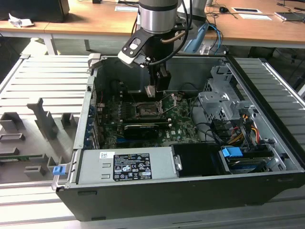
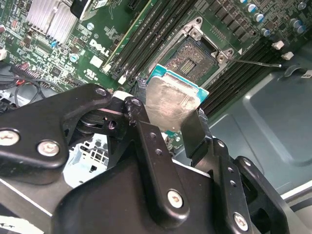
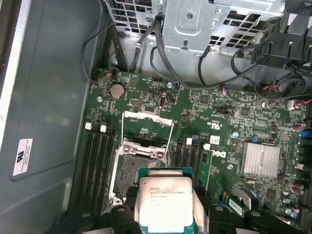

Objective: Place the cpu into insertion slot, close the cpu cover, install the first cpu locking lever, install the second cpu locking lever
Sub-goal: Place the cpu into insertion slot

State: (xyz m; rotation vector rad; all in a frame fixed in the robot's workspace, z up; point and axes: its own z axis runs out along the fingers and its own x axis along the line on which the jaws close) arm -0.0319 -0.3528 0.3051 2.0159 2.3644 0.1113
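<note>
My gripper point(image 1: 151, 88) is shut on the cpu point(image 1: 150, 90) and holds it a little above the green motherboard inside the open computer case. In both wrist views the silver-grey cpu point(image 2: 173, 100) point(image 3: 165, 204) sits between the black fingers point(image 2: 146, 141), its metal top showing. The insertion slot point(image 3: 134, 175) point(image 2: 192, 58) is a dark square socket with a metal rim, uncovered, just beyond the chip. The cpu cover point(image 3: 148, 119) stands flipped up on the socket's right side in the exterior view. A thin locking lever point(image 3: 169, 139) point(image 2: 258, 62) stands released beside the socket.
Memory slots point(image 3: 97, 156) flank the socket on both sides. A long black card point(image 1: 140, 129) lies just in front of it, then the grey power supply point(image 1: 126, 164). A drive cage point(image 1: 224, 102) with cables is at the exterior view's right. A finned heatsink point(image 3: 261, 161) sits on the board.
</note>
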